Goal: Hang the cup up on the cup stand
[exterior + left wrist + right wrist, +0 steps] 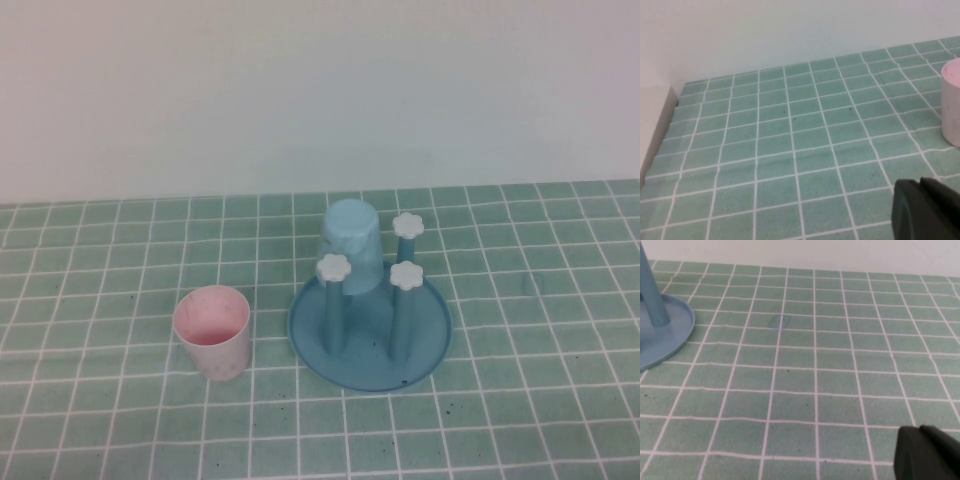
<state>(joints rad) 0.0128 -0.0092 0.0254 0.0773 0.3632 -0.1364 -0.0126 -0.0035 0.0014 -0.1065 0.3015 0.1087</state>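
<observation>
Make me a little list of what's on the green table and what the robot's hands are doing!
pink cup: small pale pink plastic tumbler, upright, mouth up, on the green tiled tablecloth, left of the stand, not touching it
cup stand: blue round plastic dish with upright pegs topped by white flower knobs
blue cup: light blue plastic tumbler, upside down on a far peg
free pegs: three
left pincer: shut, empty, held above the table, short of the pink cup
right pincer: shut, empty, off to the stand's right
task: pink cup not yet hung
</observation>
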